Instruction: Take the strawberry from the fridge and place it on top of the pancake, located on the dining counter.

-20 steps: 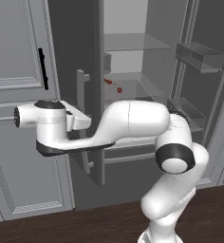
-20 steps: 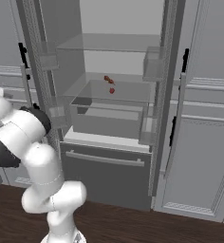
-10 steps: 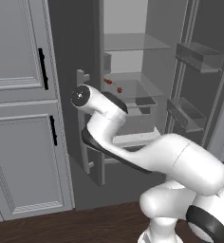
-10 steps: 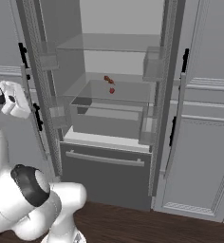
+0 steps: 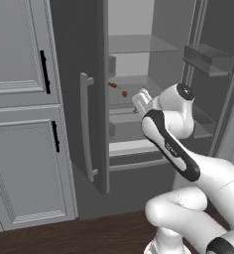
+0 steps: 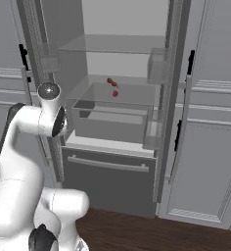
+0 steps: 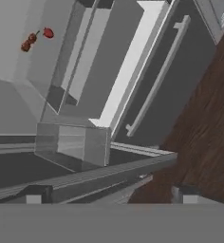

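Your view of the strawberry is too small for detail; the fridge top is cropped.

Light is flat and even, with no single source to make out. The fridge interior reads pale and bright against its dark doors, and its white ledge above the drawer is the brightest patch in the hand view. Shadows are soft and faint. No glare shows. All three views are slightly soft and pixelated; the strawberry is only a small red blur.
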You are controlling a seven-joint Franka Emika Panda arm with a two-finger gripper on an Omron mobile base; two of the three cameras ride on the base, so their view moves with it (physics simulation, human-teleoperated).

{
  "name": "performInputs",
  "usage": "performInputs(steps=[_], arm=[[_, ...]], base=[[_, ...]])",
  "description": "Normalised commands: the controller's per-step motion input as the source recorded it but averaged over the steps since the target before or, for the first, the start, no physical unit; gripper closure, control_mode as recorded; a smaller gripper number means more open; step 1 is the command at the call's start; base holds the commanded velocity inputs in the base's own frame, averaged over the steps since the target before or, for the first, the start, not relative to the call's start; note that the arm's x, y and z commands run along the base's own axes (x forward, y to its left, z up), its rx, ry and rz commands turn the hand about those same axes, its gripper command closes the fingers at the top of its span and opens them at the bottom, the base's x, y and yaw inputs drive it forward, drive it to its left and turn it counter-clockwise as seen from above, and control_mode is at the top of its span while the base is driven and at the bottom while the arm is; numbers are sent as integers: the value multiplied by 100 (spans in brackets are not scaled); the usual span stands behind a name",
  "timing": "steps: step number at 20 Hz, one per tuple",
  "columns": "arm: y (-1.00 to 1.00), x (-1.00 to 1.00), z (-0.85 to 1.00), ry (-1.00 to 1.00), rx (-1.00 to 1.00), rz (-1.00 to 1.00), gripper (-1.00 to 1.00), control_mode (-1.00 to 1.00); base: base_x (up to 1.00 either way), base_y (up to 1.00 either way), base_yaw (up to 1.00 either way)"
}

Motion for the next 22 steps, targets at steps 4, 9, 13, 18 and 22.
performInputs(steps=[4, 9, 13, 18, 22], arm=[[-1, 61, 20, 47, 76, 25, -100, -100], [36, 91, 30, 35, 61, 38, -100, -100], [18, 96, 5, 33, 39, 22, -100, -100], [72, 76, -14, 15, 13, 18, -100, -100], [100, 39, -25, 0, 8, 18, -100, -100]], base=[[0, 0, 0], [0, 0, 0], [0, 0, 0], [0, 0, 0], [0, 0, 0]])
